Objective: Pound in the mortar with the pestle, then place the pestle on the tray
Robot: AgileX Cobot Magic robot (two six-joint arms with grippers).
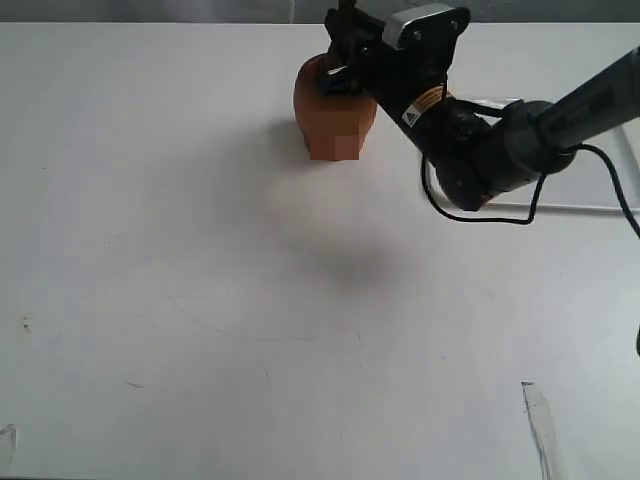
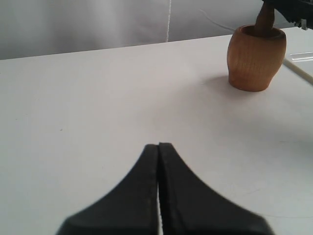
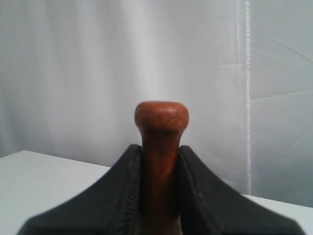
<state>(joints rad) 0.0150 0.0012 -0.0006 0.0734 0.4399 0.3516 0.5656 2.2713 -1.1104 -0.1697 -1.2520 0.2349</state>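
Jaws of the right gripper [image 3: 160,148] were clenched on the narrow neck of the pestle [image 3: 161,120], one black finger [image 3: 122,186] pressed against each side of the wood, with the small rounded knob standing clear above the fingertips. The pestle stood upright. In the left wrist view its shaft [image 2: 264,22] rose out of the mouth of the mortar [image 2: 255,58], so its thick end was down inside the cup and hidden by the rim. How deep it sat could not be told.

Jaws of the left gripper [image 2: 159,145] were pressed flat together with nothing between them. That gripper hung low over bare table [image 2: 88,112], well apart from the mortar.

On the exterior view, the right gripper [image 1: 340,72] sat directly over the mortar [image 1: 330,115], which stood upright on the white table [image 1: 200,300] at about 12 o'clock, near the far edge. The right arm [image 1: 500,145] reached in toward it from about 2 o'clock, a black cable looping beneath it. The white tray [image 1: 570,200] lay flat on the table at about 2 o'clock, near the mortar but not touching it, largely covered by the arm, with its near rim showing.
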